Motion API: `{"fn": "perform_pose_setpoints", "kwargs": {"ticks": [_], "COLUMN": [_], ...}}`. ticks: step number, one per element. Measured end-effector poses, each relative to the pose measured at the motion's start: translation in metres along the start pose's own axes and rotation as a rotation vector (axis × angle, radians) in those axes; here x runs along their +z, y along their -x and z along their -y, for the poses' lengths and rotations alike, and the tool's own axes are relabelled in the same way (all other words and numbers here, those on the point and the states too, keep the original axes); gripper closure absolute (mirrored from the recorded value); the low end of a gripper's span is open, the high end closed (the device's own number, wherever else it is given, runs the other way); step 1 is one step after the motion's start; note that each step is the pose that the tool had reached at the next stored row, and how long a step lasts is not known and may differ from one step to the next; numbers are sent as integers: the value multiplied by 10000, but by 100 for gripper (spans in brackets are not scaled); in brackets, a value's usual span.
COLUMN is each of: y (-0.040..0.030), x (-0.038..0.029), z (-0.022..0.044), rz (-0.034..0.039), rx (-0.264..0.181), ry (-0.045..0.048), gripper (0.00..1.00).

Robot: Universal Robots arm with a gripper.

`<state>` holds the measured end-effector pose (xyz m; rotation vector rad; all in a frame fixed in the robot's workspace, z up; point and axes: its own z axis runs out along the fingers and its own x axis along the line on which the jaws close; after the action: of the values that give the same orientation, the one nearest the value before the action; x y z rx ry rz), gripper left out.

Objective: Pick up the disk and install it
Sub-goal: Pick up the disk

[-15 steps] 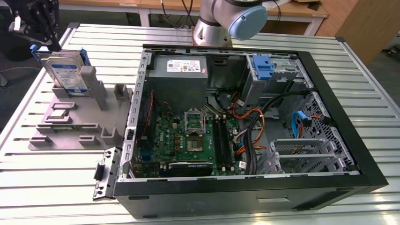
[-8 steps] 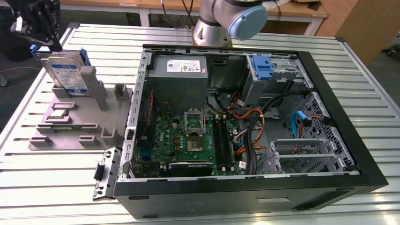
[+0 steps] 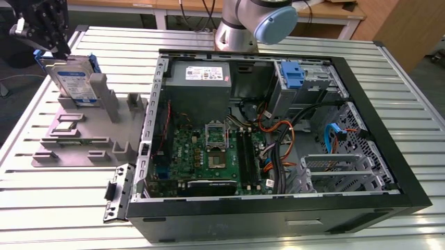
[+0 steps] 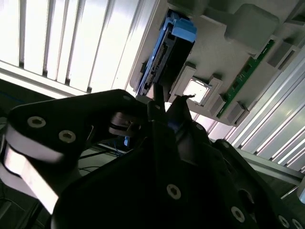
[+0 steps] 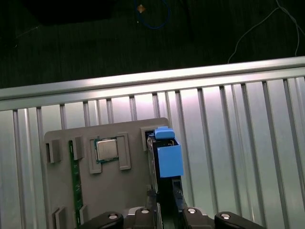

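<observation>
Gripper [image 5: 164, 213], astride top edge of upright disk [image 5: 168, 160] in grey holder [image 5: 123, 192]: grip state I cannot tell; I judge a straight, square lift best.

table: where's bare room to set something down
Bare table slats below the grey fixture at the exterior view's left, and a strip along the computer case's right side. Crowded: inside the case, and on the fixture where the gripper is at the disk.

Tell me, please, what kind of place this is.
Probably a robotics lab or test bench for computer assembly: a robot arm rises behind an open computer case on a slotted metal table, and a grey fixture holds the disk upright.
</observation>
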<state>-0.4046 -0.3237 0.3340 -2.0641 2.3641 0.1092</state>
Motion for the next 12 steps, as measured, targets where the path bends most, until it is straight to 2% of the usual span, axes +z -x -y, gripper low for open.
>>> {"fn": "perform_pose_setpoints", "kwargs": {"ticks": [2, 5, 7, 8, 10, 12], "y": [0, 0, 0, 0, 0, 0], "x": [0, 0, 0, 0, 0, 0], "z": [1, 1, 1, 1, 2, 2], "rz": [1, 1, 1, 1, 1, 0], "rx": [0, 0, 0, 0, 0, 0], "ry": [0, 0, 0, -1, -1, 0], "gripper": [65, 59, 47, 47, 35, 35]}}
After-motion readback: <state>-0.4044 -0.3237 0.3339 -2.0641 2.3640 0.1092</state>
